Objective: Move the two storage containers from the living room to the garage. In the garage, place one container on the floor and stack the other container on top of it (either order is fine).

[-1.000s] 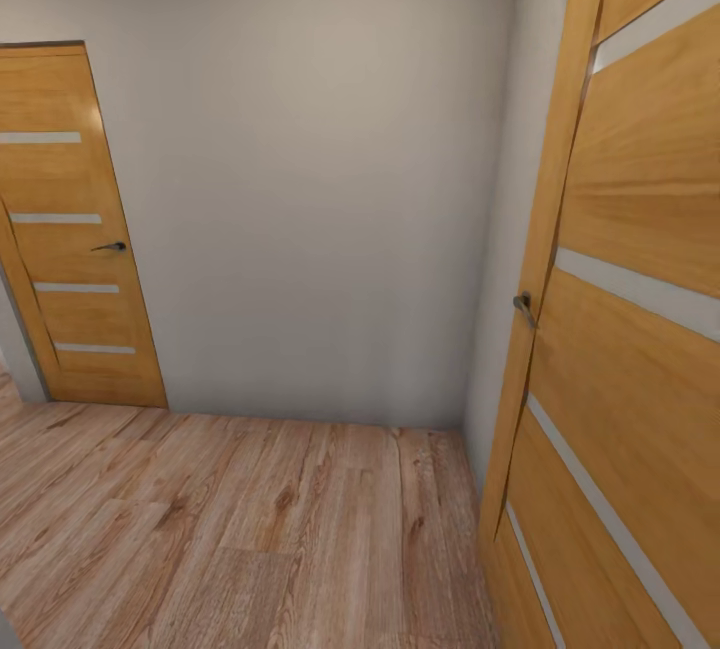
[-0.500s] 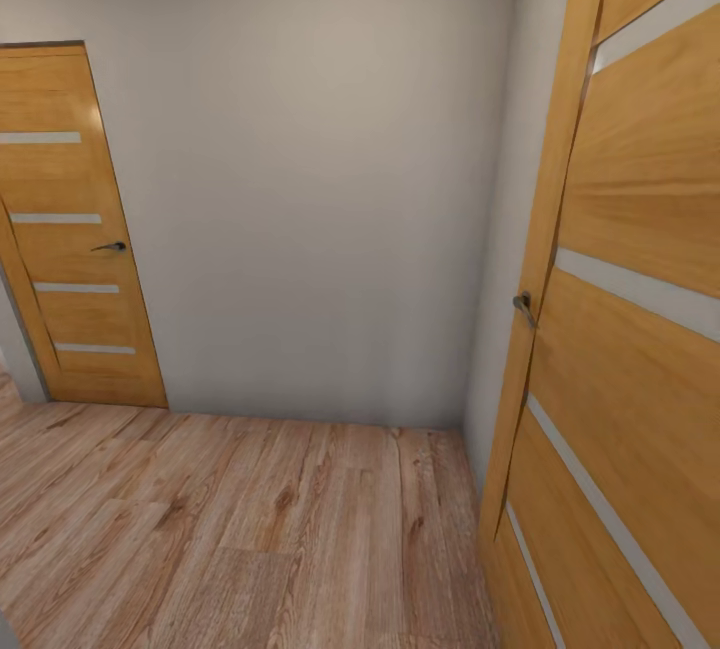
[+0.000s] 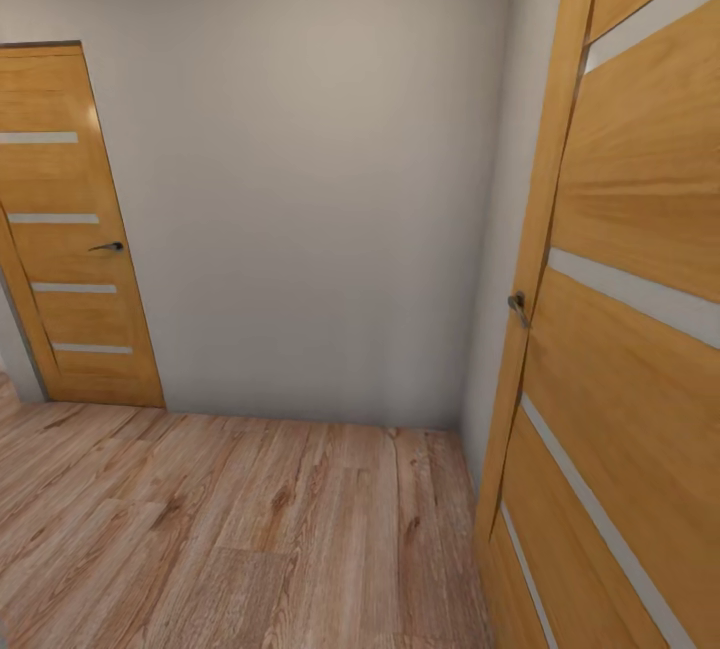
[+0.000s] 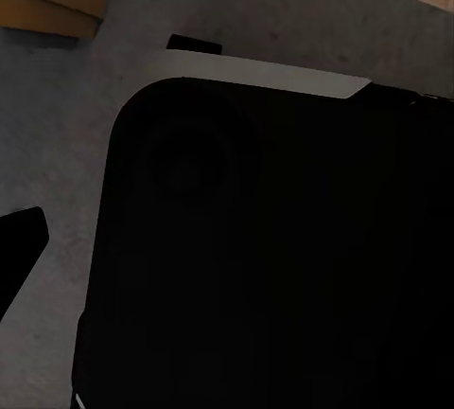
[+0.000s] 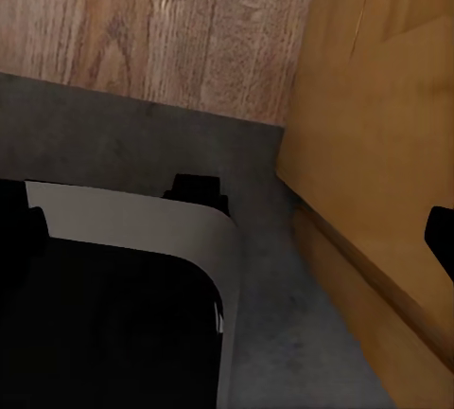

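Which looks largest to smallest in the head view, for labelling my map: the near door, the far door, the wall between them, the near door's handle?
1. The near door, though nearness to the camera inflates it.
2. The wall, a close second.
3. The far door.
4. The near door's handle.

Corridor corner: grey wall (image 3: 310, 179) at 12 o'clock; closed oak door (image 3: 70, 229) with lever handle (image 3: 108, 247) at 9 o'clock; second oak door (image 3: 620, 329), handle (image 3: 518, 305), at 3 o'clock; wood-plank flooring (image 3: 230, 529) at 6 o'clock
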